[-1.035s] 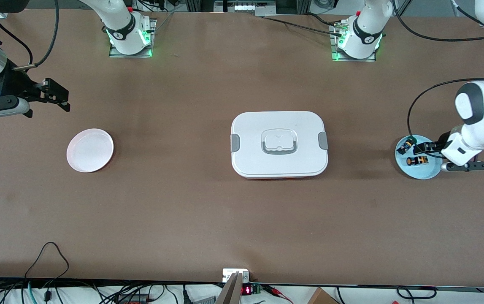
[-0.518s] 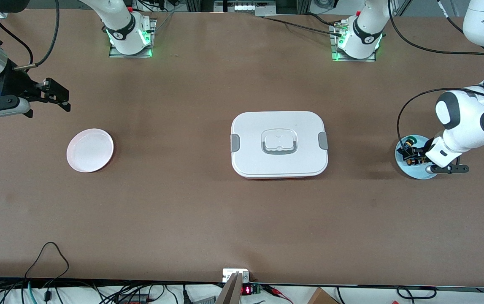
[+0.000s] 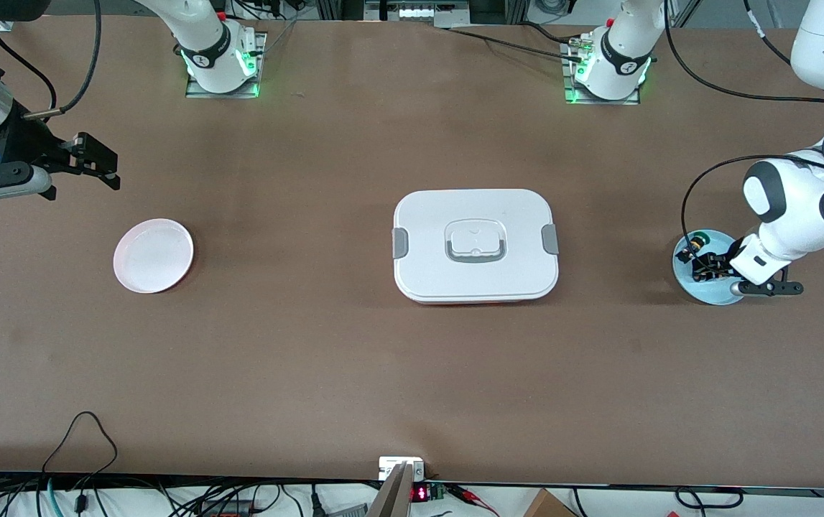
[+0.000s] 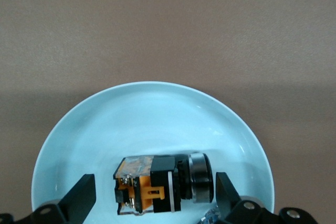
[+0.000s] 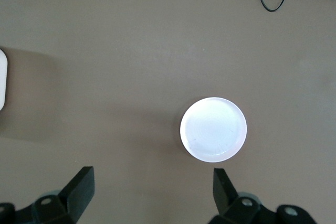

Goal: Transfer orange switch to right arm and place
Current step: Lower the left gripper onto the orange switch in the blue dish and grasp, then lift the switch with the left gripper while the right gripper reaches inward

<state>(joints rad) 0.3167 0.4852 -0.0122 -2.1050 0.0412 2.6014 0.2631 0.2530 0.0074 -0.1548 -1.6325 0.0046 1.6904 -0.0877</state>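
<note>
From the front, the left gripper (image 3: 707, 266) is low inside the one light blue dish (image 3: 699, 291) at the left arm's end of the desk (image 3: 412, 373), likely lining up a pick. One pink dish (image 3: 153, 255) and one white lidded box (image 3: 475, 245) stand apart.

In the left wrist view, the orange switch (image 4: 157, 184) lies on its side in the dish between spread fingers (image 4: 81, 198), untouched.

In the right wrist view, the right gripper (image 5: 152, 192) waits, fingers apart, above the desk near the pink dish, probably the drop spot.
</note>
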